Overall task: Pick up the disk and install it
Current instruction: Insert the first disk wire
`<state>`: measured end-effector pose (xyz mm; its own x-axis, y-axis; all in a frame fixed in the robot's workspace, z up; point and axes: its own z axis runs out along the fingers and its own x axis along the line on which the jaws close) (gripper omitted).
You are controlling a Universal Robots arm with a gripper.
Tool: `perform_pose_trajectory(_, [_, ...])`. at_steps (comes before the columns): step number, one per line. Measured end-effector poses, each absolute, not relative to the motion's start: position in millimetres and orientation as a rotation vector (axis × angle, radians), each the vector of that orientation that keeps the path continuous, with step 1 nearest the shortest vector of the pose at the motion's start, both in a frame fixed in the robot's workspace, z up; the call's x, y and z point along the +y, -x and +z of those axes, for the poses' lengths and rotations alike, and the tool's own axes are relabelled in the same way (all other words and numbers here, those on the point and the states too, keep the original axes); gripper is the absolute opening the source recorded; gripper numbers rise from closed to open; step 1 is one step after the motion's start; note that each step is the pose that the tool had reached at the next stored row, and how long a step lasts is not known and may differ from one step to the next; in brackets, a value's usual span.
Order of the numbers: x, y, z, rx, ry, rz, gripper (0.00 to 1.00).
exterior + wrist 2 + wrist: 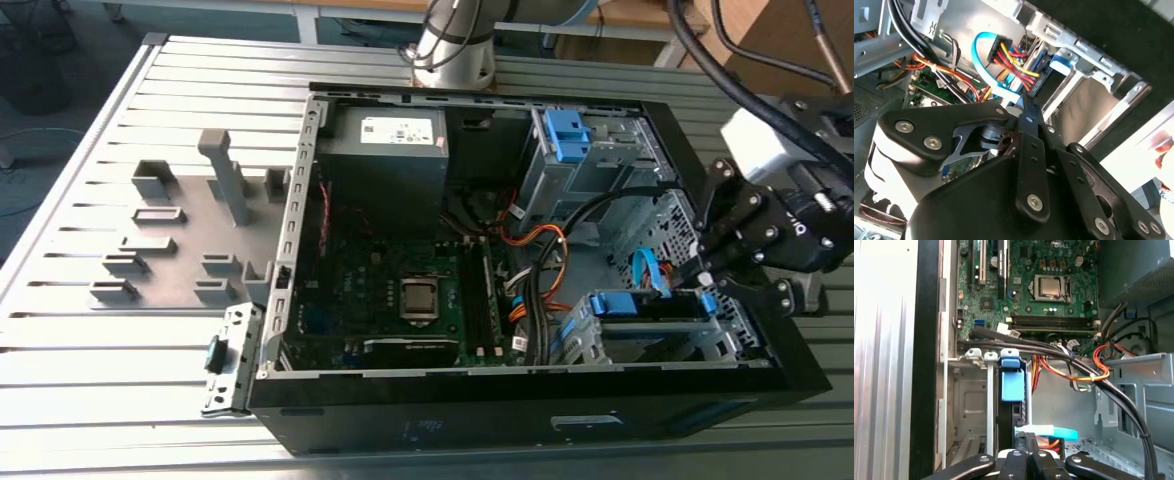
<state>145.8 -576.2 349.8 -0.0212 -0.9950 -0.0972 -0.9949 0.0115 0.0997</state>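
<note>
Pincer: my pincer [698,284] [1023,102] [1026,436] hangs just inside the case's corner on the exterior view's right, its fingertips drawn together. I cannot tell whether anything is nipped between them.
Pale blue cable: a flat ribbon [981,65] [1059,432] that runs right past my fingertips, touching or nearly so.
Disk: it [630,305] [1012,385] stands on edge in a slot just ahead of my tips. I see its blue plastic carrier with the raised tab and a dark edge beneath it (the silver face is turned away from me).
Drive cage: grey sheet metal [721,330] [966,405] encloses the disk on both sides, with an open bay beside it.
Cable bundle: thick black leads with orange and red wires [587,215] [1079,365] cross beyond the cage, taking up the open room there.
Motherboard: the green board [360,290] [994,295] lies flat past the cables, with a silver processor in the socket [419,298] [1052,287].
Power supply: the grey box [387,150] sits in the far corner.
Case: the black rim [534,420] [928,340] runs close alongside the cage.
Table: slatted metal [107,370] [879,365], with grey fixture blocks [174,215] right beside the case.
</note>
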Motion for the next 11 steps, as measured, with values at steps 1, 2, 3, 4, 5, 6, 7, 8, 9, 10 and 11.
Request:
perform_pose_trajectory(1, [-576,-149,350,-2.232,-2.195,-0.223,0.11])
perform_pose_trajectory(2, [-576,-151,350,-2.231,-2.194,-0.225,0.11])
perform_pose_trajectory(3, [-576,-152,352,-2.231,-2.194,-0.225,0.11])
perform_pose_trajectory(4, [-576,-152,355,-2.231,-2.194,-0.225,0.11])
perform_pose_trajectory(5, [-576,-152,360,-2.231,-2.194,-0.225,0.11])
perform_pose_trajectory(6, [-576,-152,364,-2.231,-2.194,-0.225,0.11])
perform_pose_trajectory(7, [-576,-152,368,-2.231,-2.194,-0.225,0.11])
perform_pose_trajectory(8, [-576,-152,370,-2.231,-2.194,-0.225,0.11])
perform_pose_trajectory(9, [-576,-152,370,-2.231,-2.194,-0.225,0.11])
perform_pose_trajectory(10, [-576,-152,370,-2.231,-2.194,-0.225,0.11])
perform_pose_trajectory(11, [-576,-152,370,-2.231,-2.194,-0.225,0.11])
